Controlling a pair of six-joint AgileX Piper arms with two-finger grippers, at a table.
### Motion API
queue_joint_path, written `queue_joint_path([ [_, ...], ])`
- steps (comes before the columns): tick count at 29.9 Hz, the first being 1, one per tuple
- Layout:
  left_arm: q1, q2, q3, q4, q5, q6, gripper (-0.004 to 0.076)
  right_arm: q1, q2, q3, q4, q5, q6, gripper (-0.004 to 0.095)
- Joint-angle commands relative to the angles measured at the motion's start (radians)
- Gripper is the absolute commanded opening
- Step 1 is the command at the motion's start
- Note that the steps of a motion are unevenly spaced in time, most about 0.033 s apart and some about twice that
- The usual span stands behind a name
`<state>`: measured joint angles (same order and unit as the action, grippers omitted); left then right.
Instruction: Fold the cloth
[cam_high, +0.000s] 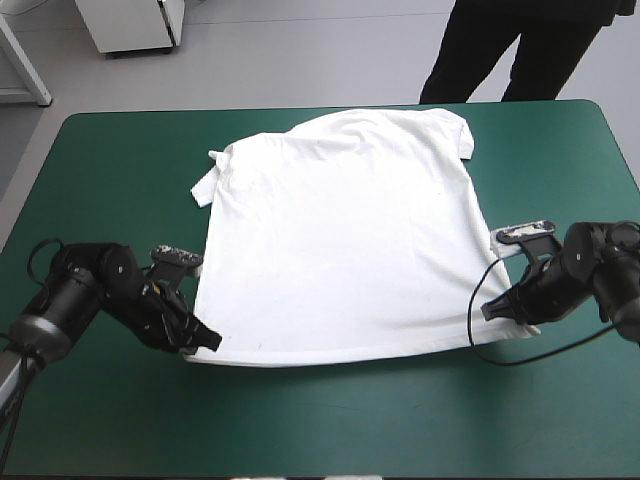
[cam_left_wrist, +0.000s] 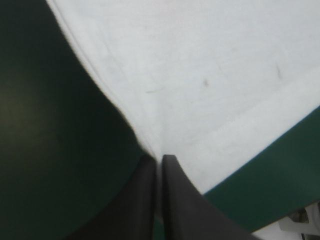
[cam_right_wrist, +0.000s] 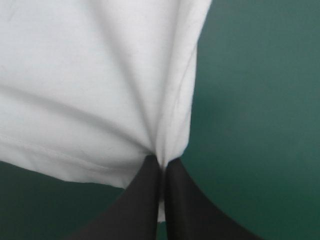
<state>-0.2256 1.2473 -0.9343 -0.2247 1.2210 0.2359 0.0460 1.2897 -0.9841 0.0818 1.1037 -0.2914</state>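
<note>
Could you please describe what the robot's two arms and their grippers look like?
Both arms are black, built of rounded, cylindrical joints: the left arm, the right arm. The left gripper and right gripper each end in two black fingers, straight and tapering to a blunt tip.

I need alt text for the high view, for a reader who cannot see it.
A white T-shirt is spread out over the teal-green table, its near edge held up off it, sleeves toward the far edge. The left claw is shut on its near left corner, the right claw on its near right corner.
</note>
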Motion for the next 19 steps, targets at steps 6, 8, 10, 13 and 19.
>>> queue_joint_path([
  [6, -0.031, -0.185, 0.156, 0.028, 0.065, -0.044, -0.0022, 0.139, -0.201, 0.197, -0.046, 0.067, 0.05, -0.0013],
  [8, -0.031, -0.195, 0.167, 0.024, 0.065, -0.044, -0.0022, 0.149, -0.221, 0.243, -0.048, 0.086, 0.062, -0.0013],
  [10, -0.031, -0.195, 0.176, 0.024, 0.065, -0.044, -0.0022, 0.148, -0.237, 0.284, -0.052, 0.093, 0.064, -0.0013],
  [13, -0.031, -0.195, 0.191, 0.021, 0.065, -0.056, -0.0022, 0.149, -0.253, 0.328, -0.055, 0.081, 0.071, -0.0013],
  [19, -0.031, -0.195, 0.218, -0.03, 0.067, -0.05, -0.0021, 0.149, -0.253, 0.337, -0.082, 0.07, 0.12, -0.0009],
])
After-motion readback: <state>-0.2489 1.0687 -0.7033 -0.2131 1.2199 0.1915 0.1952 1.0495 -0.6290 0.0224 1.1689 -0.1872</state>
